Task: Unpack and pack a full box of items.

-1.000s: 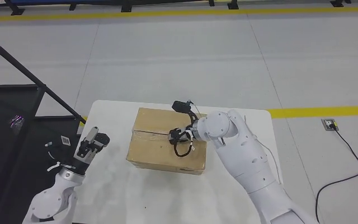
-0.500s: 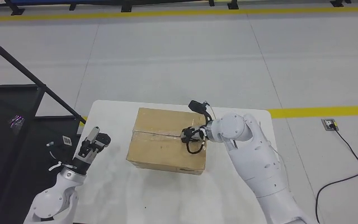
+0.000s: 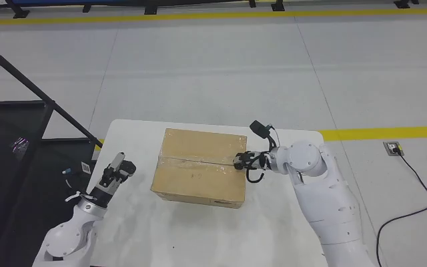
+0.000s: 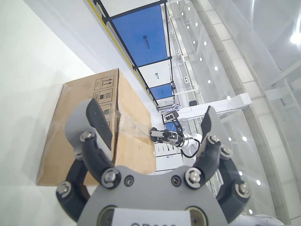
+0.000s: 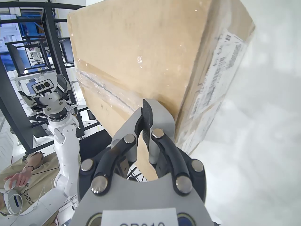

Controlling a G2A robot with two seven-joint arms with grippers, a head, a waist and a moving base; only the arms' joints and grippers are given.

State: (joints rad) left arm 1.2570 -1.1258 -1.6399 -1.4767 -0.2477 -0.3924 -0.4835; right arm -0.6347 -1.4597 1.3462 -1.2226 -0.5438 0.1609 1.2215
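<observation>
Top view: a taped cardboard box (image 3: 199,167) is flanked by two grippers on a white table (image 3: 193,230).
The brown, square-edged carton is set mid-table, with bare tabletop left on either side of it and a wider strip on its robot-facing side. Its top flaps are closed flat and bound by glossy clear tape (image 3: 200,161) along the seam; a printed white label (image 5: 221,64) is stuck to its right-hand face. The right gripper (image 3: 238,160) is held at the box's right edge, at the seam's end, its ribbed black pads pressed together on nothing. The left gripper (image 3: 121,162) is held well clear of the box's left side, spread wide and empty.
</observation>
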